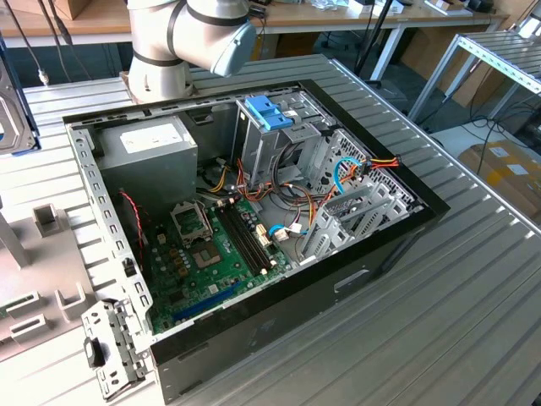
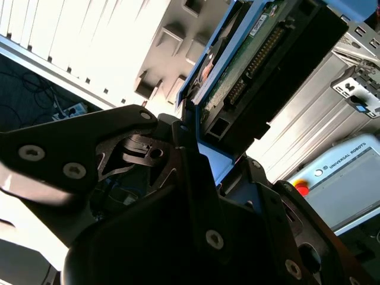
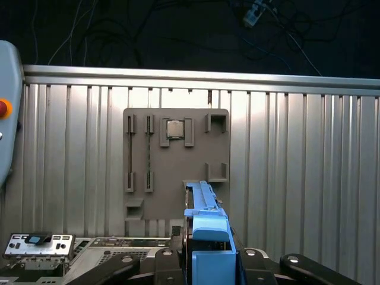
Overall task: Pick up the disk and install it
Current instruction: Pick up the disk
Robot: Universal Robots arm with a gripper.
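Dark disk edgewise in gripper

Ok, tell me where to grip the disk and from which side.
Clamp across its thin dimension, pressing on the two broad flat faces and coming in edge-on, as the end effector holds the disk now: it is a flat slab with parallel faces.

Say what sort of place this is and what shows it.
Probably a robotics lab: an open computer case on a ribbed metal table, a robot arm, the pincer gripping the disk.
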